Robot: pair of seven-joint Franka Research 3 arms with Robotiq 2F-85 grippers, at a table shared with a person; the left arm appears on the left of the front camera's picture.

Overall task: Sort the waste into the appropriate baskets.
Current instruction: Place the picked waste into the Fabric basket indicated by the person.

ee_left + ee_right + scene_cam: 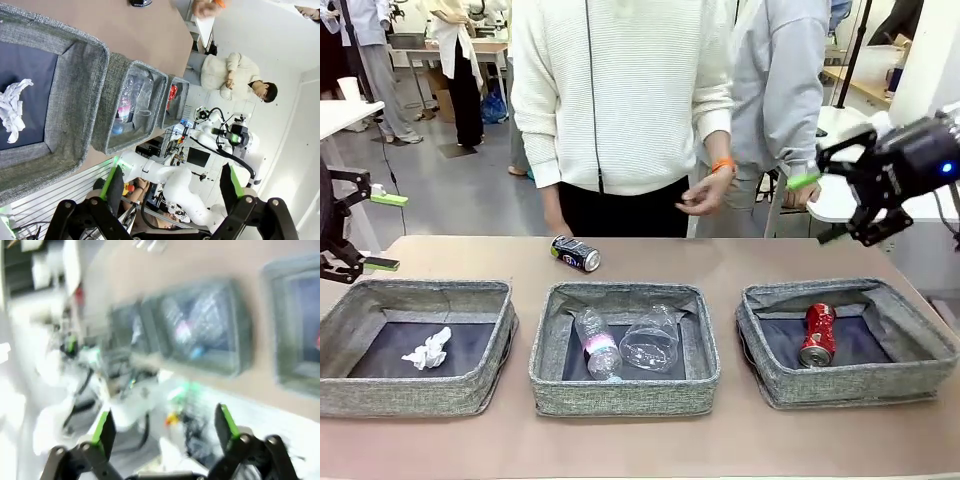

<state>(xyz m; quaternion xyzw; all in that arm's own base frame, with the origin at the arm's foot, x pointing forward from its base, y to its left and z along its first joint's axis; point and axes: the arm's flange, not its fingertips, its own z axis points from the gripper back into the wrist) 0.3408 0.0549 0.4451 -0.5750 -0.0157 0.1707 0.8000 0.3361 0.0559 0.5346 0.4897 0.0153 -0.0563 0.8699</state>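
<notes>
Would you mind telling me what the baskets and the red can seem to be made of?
Baskets: probably grey woven fabric, matte, with soft sagging rims and a darker lining. Red can: likely thin metal, glossy, dented and crushed, with a silvery end.

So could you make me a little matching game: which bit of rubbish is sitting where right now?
Things:
1. crumpled white tissue
2. bottle with pink label
3. crushed red can
4. dark blue can

Places:
A. bare table top, behind the baskets
B. right basket
C. left basket
D. middle basket, beside a crushed clear bottle

Pairs: 1-C, 2-D, 3-B, 4-A
</notes>
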